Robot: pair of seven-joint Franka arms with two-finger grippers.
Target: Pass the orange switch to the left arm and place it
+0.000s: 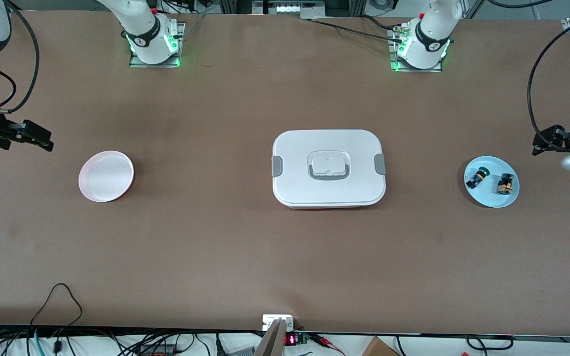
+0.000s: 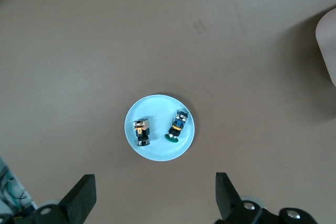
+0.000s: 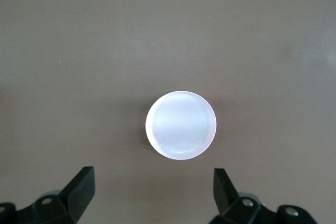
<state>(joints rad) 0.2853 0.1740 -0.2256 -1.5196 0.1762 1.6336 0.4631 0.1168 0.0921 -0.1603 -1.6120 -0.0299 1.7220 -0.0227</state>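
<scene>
The orange switch, a tiny black cylinder with an orange cap, lies on a pale blue round plate at the left arm's end of the table, just beside a similar green-capped switch. The large white plastic lunch box sits mid-table. A pink round plate lies toward the right arm's end. The left gripper hangs over the blue plate, jaws released; the right gripper hangs over the pink plate, jaws released.

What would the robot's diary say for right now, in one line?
orange switch: on blue plate, untouched | left gripper: open, above that plate | right gripper: open, above pink plate | box: mid-table
</scene>
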